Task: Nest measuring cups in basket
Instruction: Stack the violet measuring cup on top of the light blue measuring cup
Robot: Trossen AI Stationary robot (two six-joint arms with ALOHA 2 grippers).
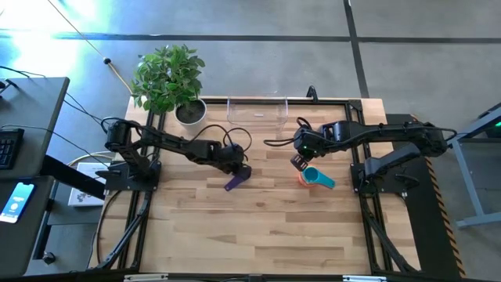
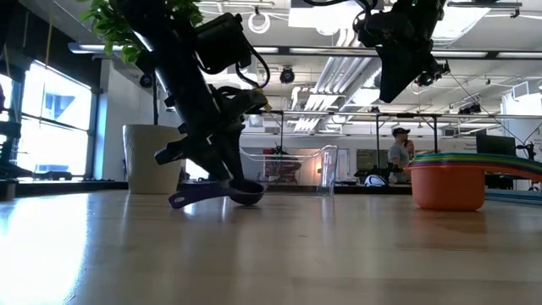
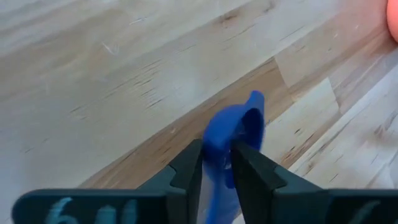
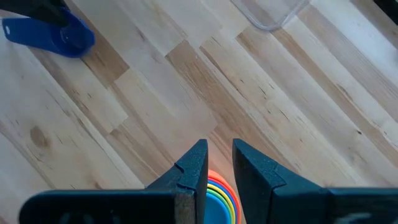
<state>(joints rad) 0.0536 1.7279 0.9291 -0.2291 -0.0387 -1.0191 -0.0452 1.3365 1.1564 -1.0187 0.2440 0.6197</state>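
My left gripper (image 1: 237,167) is shut on the purple measuring cup (image 1: 237,181), low over the table's middle. In the low view the purple cup (image 2: 227,194) lies nearly level, and whether it touches the wood I cannot tell. A nested stack of cups (image 1: 313,178) stands on its orange bottom cup (image 2: 447,188), right of centre. My right gripper (image 1: 299,161) hovers above the stack's left side, open by a narrow gap and touching nothing. The stack's coloured rims (image 4: 219,190) show just under its fingers. The clear basket (image 1: 257,110) stands at the far edge. My left gripper pinches the purple cup between its two fingers (image 3: 189,165), slanting down from above. The bowl's rim (image 3: 247,118) sticks out past the fingertips. The handle (image 2: 181,201) points away to the side, roughly level. The fingers hide the exact spot they are on.
A potted plant in a white pot (image 1: 189,112) stands at the far left corner beside the basket. Bare wood (image 1: 258,227) fills the near half of the table. People and equipment show in the room beyond the table in the low view.
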